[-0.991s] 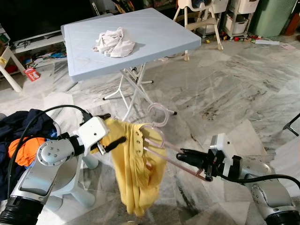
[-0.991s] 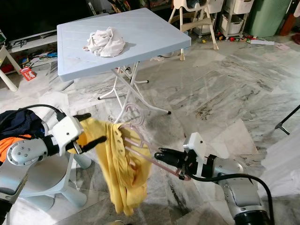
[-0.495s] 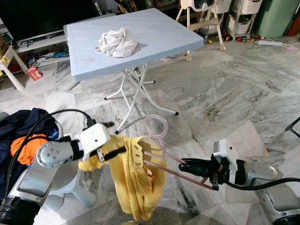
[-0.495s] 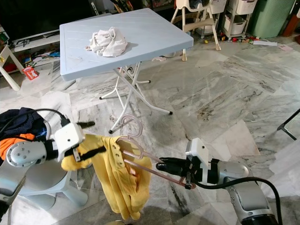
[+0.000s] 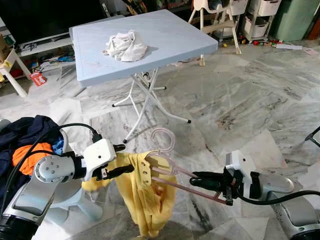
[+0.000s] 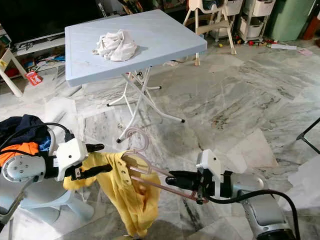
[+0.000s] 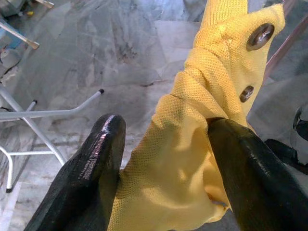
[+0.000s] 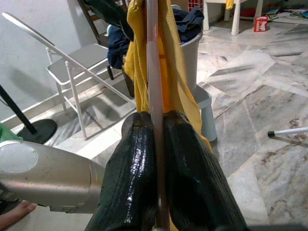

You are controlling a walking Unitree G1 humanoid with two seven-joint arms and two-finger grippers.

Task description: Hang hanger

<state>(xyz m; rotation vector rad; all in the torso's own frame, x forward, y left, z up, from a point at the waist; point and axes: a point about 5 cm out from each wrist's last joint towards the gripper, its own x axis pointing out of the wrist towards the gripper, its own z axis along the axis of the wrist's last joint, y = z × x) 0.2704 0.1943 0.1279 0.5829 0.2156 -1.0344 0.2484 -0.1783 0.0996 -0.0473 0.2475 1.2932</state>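
Marble floor [image 5: 250, 95], grey-veined and glossy, runs under a folding desk [image 5: 165, 45] with a pale blue ribbed plastic top and white tubular crossed legs; a crumpled white cloth [image 5: 125, 46] lies on its top.

Hanger [image 5: 172, 170]: thin, translucent pink plastic, curved hook uppermost, held out in the air between the two arms and well below the level of the desk top. Its lower bar runs toward the right tool [image 5: 200, 179], whose two long black fingers [image 8: 139, 178] are pressed together on the upper bar, pinching it.

Garment [image 5: 147, 195]: yellow, fine mesh knit, draped over the hanger and hanging in loose folds toward the floor. Three metal snap buttons [image 7: 260, 36] sit on its edge band. Much of the hanger's frame is covered by the fabric.

Left tool [image 5: 117, 160]: glossy black fingers [image 7: 96, 163] spread apart, with a bunched fold of the yellow garment between them; one finger touches the cloth, the other stands clear of it.

Beside the left arm: a heap of dark blue and orange clothing [image 5: 25, 145] in a white basket beside a white plastic stool [image 5: 75, 200], partly cut off at the frame edge. Shelves, a high chair and toys line the far wall, too small to itemise.
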